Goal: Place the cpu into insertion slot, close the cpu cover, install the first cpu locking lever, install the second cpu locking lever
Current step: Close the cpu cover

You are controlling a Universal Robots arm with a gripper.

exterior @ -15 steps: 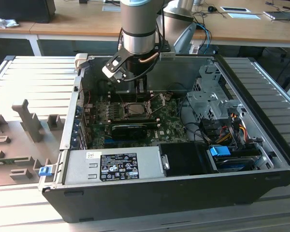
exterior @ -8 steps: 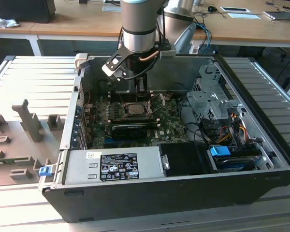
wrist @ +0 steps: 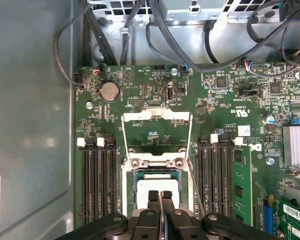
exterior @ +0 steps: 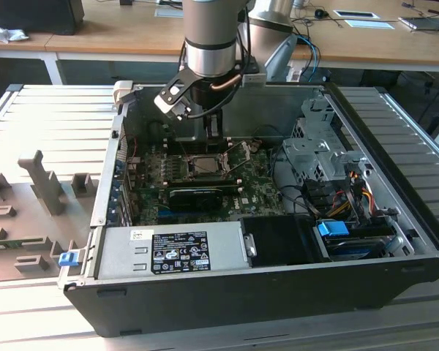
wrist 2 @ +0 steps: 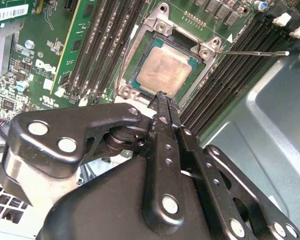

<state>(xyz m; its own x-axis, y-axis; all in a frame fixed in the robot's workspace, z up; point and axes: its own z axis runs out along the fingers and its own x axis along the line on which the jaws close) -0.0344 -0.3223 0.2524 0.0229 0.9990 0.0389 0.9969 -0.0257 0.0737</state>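
The cpu (wrist 2: 165,72) is lying flat in its socket (wrist 2: 208,50), and the jaws of the gripper (wrist 2: 162,97) are standing together just above its edge, holding nothing that I can see. The cpu cover (wrist: 157,116), hinged up beside the socket, is looking thin, light and stiff, so I am judging its free edge the best place to press, and only gently, the chip below being fragile. Memory slots (wrist: 97,180) are crowding both sides inside the computer case (exterior: 278,292), which is resting on a ribbed bench (exterior: 29,110).

Bright, even light fills the open black computer case (exterior: 205,300); soft glare on the dull silver-grey square cpu (wrist 2: 165,72), faint shadows.
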